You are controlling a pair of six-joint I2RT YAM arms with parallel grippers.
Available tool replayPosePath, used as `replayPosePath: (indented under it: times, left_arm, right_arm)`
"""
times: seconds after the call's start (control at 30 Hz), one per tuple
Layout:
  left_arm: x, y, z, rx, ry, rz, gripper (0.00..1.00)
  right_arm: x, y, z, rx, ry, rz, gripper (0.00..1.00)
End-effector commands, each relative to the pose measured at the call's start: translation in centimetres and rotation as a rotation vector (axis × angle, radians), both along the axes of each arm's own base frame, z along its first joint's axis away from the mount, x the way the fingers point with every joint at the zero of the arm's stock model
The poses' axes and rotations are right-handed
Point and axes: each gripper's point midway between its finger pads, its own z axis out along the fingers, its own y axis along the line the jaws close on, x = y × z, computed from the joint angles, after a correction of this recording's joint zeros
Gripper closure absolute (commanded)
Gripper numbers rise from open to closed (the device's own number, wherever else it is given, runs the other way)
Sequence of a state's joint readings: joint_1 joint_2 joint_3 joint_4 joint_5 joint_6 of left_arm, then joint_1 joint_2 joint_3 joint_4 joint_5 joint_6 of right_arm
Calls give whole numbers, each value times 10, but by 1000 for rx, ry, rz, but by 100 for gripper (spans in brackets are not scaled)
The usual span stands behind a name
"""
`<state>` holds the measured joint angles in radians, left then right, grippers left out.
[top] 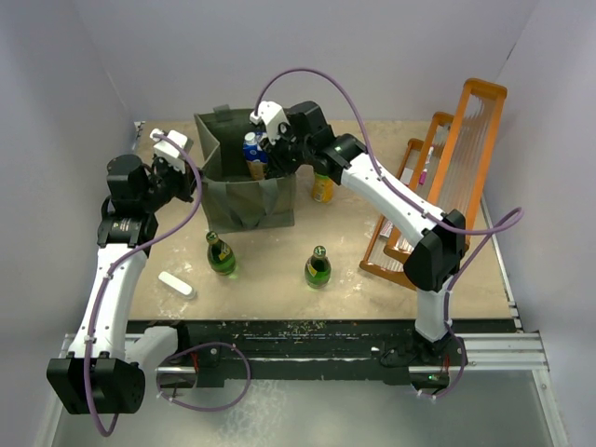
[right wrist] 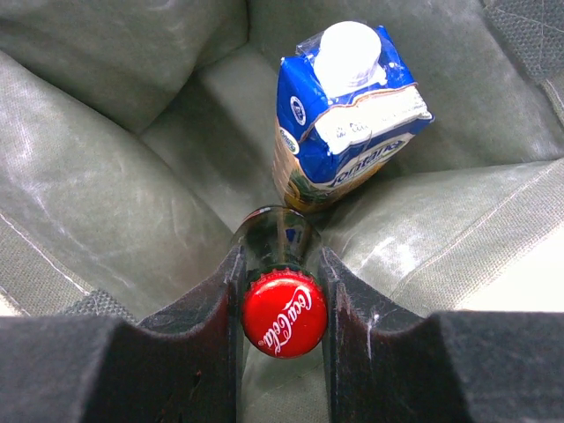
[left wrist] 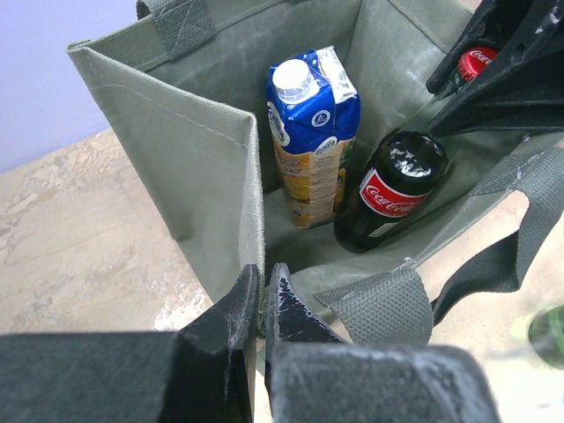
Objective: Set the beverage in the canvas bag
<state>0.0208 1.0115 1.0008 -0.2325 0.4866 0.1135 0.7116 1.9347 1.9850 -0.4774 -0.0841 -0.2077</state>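
Observation:
The olive-green canvas bag (top: 244, 191) stands open at the table's middle back. Inside it stand a blue juice carton (left wrist: 313, 123) and a dark Coca-Cola bottle (left wrist: 397, 189) with a red cap (right wrist: 284, 313). My right gripper (right wrist: 282, 282) reaches down into the bag and is shut on the bottle's neck just below the cap; the bottle leans beside the carton (right wrist: 348, 97). My left gripper (left wrist: 262, 291) is shut on the bag's rim at a near corner seam, beside a loop handle (left wrist: 388, 308). In the top view the left gripper (top: 194, 175) is at the bag's left edge.
Two green glass bottles (top: 221, 253) (top: 318, 268) stand on the table in front of the bag. A yellow bottle (top: 323, 186) stands right of the bag. A white object (top: 175, 284) lies front left. An orange wooden rack (top: 452, 172) stands at the right.

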Motion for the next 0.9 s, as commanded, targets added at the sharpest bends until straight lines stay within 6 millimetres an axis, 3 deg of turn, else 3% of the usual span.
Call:
replayPosePath:
  times: [0.0,0.27,0.6,0.87]
  left_arm:
    - [-1,-4,11,-17,-45,-37,100]
    - [-1,-7,9,-23,-42,-56,100]
    - [-1,-7,6,-25,-41,-58,100]
    - [0,-7,9,-34,-42,-54,100]
  right_arm:
    - [38,-34,58,7,-205,-92,77]
    - [38,-22,73,56,-205,-62,56]
    - [24,-3,91,155,-154,9,35]
    - [-1,-7,119,221,-153,57,28]
